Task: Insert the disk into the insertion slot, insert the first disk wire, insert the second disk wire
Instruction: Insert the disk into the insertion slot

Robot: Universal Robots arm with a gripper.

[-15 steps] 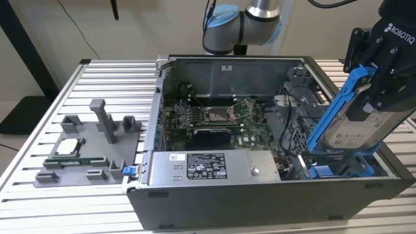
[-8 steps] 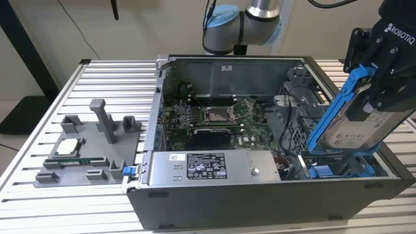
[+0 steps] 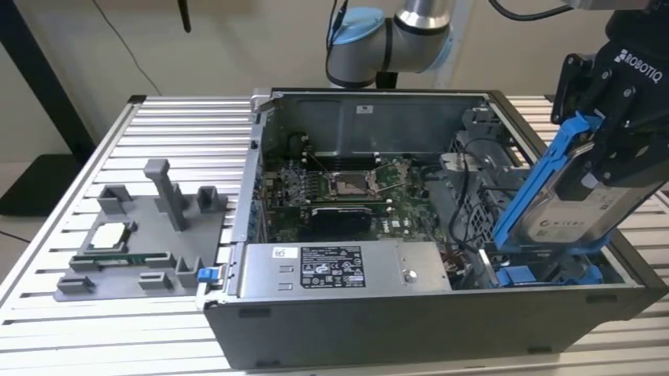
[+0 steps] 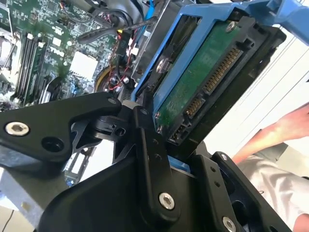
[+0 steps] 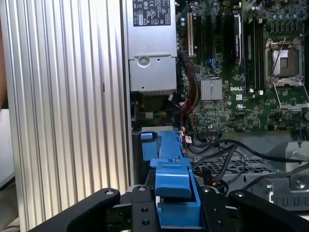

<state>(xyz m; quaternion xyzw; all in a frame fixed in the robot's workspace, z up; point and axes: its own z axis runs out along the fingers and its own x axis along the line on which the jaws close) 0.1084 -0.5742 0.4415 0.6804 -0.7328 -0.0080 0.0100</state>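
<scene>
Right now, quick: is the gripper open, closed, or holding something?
Gripper: closed on the disk, holding it tilted over the computer case at the exterior view's right.

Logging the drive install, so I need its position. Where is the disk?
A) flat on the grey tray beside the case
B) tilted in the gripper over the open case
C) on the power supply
B: the gripper is shut on the disk, holding it tilted over the open computer case.

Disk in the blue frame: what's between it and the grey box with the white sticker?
In the exterior view, a bunch of coloured wires lies between the disk and the power supply box.
</scene>
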